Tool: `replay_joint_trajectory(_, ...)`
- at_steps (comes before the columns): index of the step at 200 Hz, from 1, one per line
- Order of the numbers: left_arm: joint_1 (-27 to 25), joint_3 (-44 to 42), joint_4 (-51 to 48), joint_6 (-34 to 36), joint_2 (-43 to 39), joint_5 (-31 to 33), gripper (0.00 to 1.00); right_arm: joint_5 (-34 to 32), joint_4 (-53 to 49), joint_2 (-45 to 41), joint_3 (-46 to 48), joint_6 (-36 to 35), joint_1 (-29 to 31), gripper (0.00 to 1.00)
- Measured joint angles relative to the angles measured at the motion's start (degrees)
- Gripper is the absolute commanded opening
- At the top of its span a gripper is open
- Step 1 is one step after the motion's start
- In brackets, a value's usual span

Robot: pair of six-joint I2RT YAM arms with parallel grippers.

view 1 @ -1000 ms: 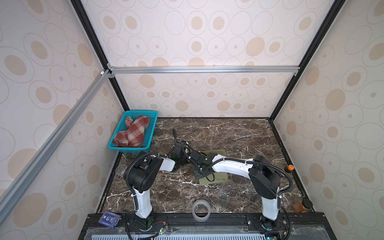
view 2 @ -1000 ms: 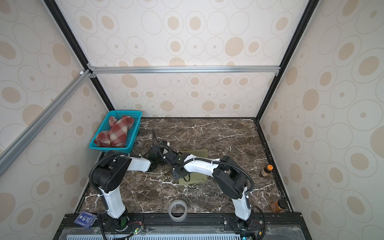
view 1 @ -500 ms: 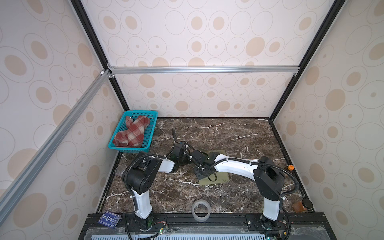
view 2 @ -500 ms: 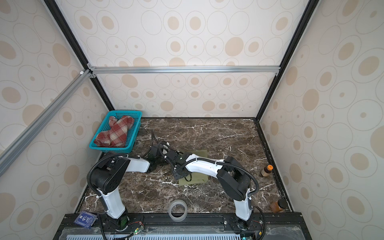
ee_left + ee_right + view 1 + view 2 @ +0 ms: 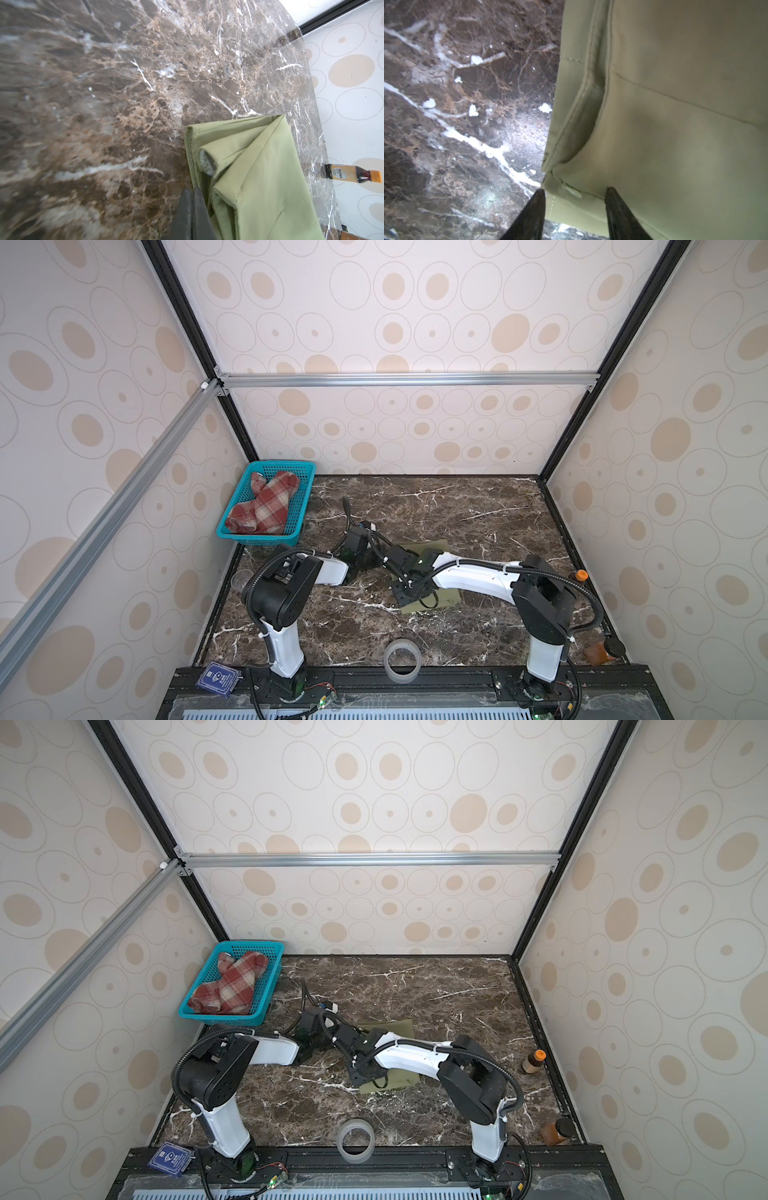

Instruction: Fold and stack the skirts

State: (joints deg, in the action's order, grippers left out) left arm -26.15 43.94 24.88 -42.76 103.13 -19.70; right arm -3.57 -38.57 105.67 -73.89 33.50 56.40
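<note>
Straddling the olive skirt (image 5: 675, 124) corner, right tool (image 5: 574, 191) spread; left tool (image 5: 192, 191) pressed together.

I count two skirts: the plaid skirt (image 5: 266, 506) lies inside the one teal basket (image 5: 303, 499), and the olive-green skirt (image 5: 434, 548) lies out on the table (image 5: 478, 497), in front of the basket and to its right. There are two bottles, an orange-capped bottle (image 5: 579, 575) and an amber bottle (image 5: 602, 652), both far across the table from the basket. One tape roll (image 5: 402, 677) and one blue card (image 5: 218, 678) sit at the front edge, the card on the basket's side.
</note>
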Motion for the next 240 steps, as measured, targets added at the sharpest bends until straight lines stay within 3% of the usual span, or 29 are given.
replay_joint_trajectory(42, -0.81, -0.72, -3.72, 0.35, -8.11, 1.31, 0.02, 0.92, -0.24, -9.42, 3.02, 0.39, -1.70, 0.51)
replay_joint_trajectory(81, -4.13, -0.98, -4.39, 0.22, -10.67, 2.16, 0.02, 1.14, 2.10, -15.67, 11.02, 0.15, -10.19, 0.35)
replay_joint_trajectory(110, -5.53, -1.05, -4.22, -0.39, -8.48, 1.77, 0.02, 0.92, 3.61, -15.45, 15.08, -1.49, -14.27, 0.25)
replay_joint_trajectory(178, -6.80, 3.48, -4.02, -1.18, 0.68, 0.66, 0.01, 0.72, 8.04, -15.39, 19.76, -3.10, -16.65, 0.08)
replay_joint_trajectory(240, -6.56, 10.95, -6.56, 0.33, 6.95, 1.62, 0.00, -0.02, 12.59, -13.00, 23.41, 1.09, -14.27, 0.07)
